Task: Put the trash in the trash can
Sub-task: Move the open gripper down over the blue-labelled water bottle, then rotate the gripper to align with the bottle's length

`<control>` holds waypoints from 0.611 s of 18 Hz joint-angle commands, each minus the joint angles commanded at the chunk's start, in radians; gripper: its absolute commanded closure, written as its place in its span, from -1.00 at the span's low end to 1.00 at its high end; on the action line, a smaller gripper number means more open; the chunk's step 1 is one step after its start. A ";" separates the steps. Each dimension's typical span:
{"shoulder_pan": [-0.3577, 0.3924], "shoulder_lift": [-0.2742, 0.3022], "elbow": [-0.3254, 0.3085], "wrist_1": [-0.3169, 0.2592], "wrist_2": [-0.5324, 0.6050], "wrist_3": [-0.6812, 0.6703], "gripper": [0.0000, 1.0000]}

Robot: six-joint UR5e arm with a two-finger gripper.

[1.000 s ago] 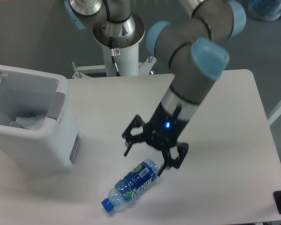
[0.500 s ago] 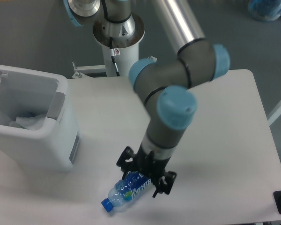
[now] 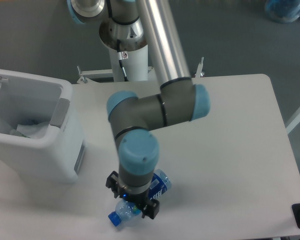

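1. The black two-finger gripper (image 3: pixel 133 202) sits low over the clear plastic bottle with blue label and cap (image 3: pixel 159 183) on the white table (image 3: pixel 230 150); whether its jaws grip cannot be told.
2. The label print is unreadable.
3. A crumpled white wrapper (image 3: pixel 30 130) lies inside the white boxy bin (image 3: pixel 37 155).

A UR5e arm (image 3: pixel 155 107) fills the centre of the frame: grey cylindrical joint housings capped in light blue, joined by a polished silver tube running to the upper centre. Its white pedestal base (image 3: pixel 130 60) carries a black cable. A black gripper (image 3: pixel 132 200) shows a small blue light.
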 joint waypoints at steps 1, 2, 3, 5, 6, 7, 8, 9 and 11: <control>-0.006 -0.011 0.006 0.000 0.009 -0.002 -1.00; -0.014 -0.023 0.015 0.000 0.023 -0.002 -1.00; -0.020 -0.037 0.024 0.000 0.037 -0.002 -1.00; -0.026 -0.064 0.041 0.000 0.057 -0.003 -1.00; -0.032 -0.068 0.041 0.000 0.061 -0.003 -1.00; -0.035 -0.072 0.043 0.000 0.063 -0.003 -1.00; -0.037 -0.077 0.045 0.000 0.064 -0.003 -1.00; -0.037 -0.083 0.048 0.000 0.065 -0.003 -1.00; -0.037 -0.097 0.058 0.000 0.065 -0.006 -1.00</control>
